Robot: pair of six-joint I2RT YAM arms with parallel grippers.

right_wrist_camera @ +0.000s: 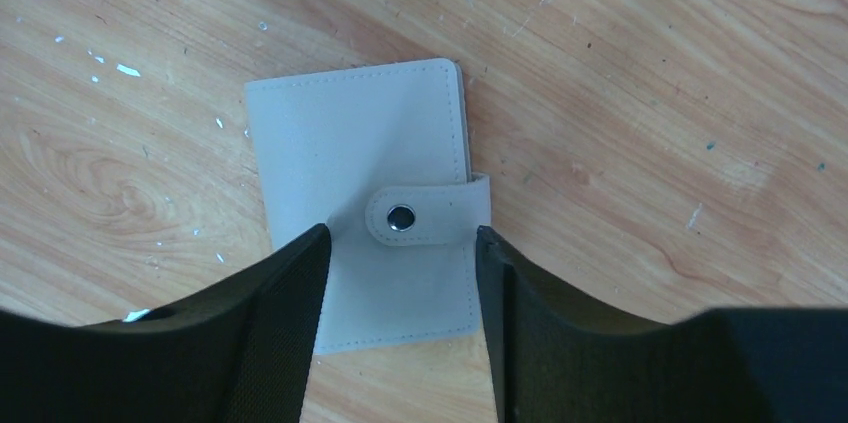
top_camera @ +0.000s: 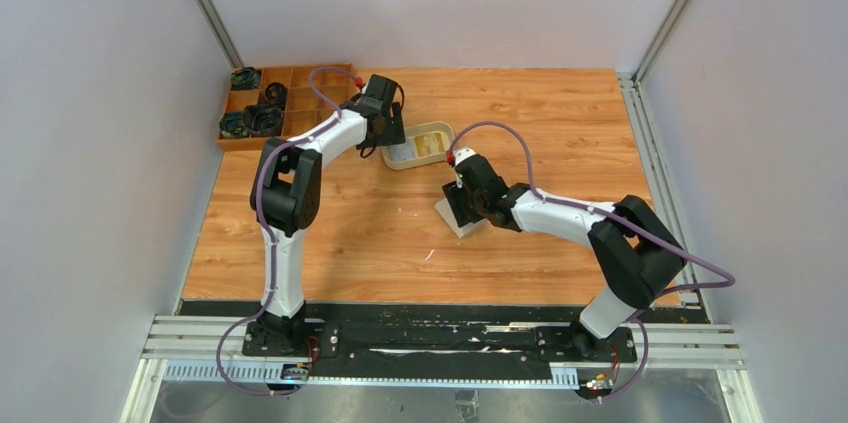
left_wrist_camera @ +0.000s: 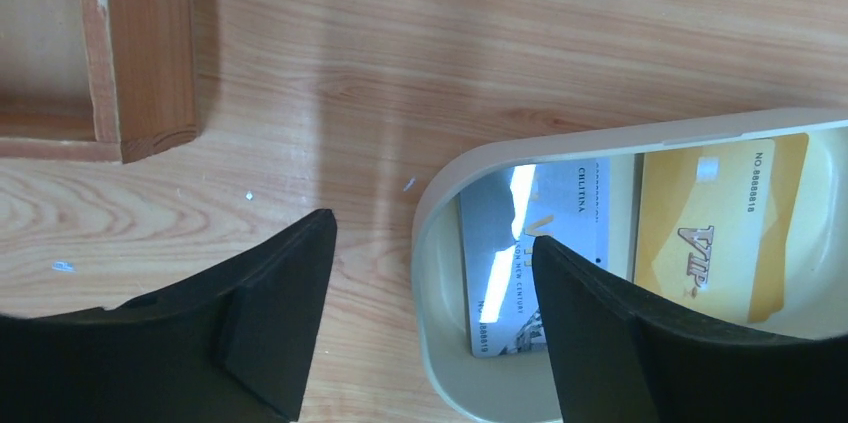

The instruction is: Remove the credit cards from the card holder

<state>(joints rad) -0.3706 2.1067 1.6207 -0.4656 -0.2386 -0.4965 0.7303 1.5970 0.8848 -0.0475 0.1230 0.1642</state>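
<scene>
The card holder (right_wrist_camera: 365,198) is a beige wallet, closed with its snap tab fastened, flat on the table; it also shows in the top view (top_camera: 458,216). My right gripper (right_wrist_camera: 402,243) is open just above it, jaws either side of the tab end, holding nothing. Two credit cards lie in the oval beige tray (left_wrist_camera: 440,193): a pale whitish-blue card (left_wrist_camera: 500,253) and a yellow card (left_wrist_camera: 725,223). My left gripper (left_wrist_camera: 433,243) is open and empty over the tray's left rim, its right finger above the pale card. In the top view it hovers at the tray's left end (top_camera: 385,133).
A wooden compartment box (top_camera: 275,103) with dark round parts stands at the back left; its corner (left_wrist_camera: 140,63) shows in the left wrist view. Grey walls and metal rails enclose the wooden table (top_camera: 560,123).
</scene>
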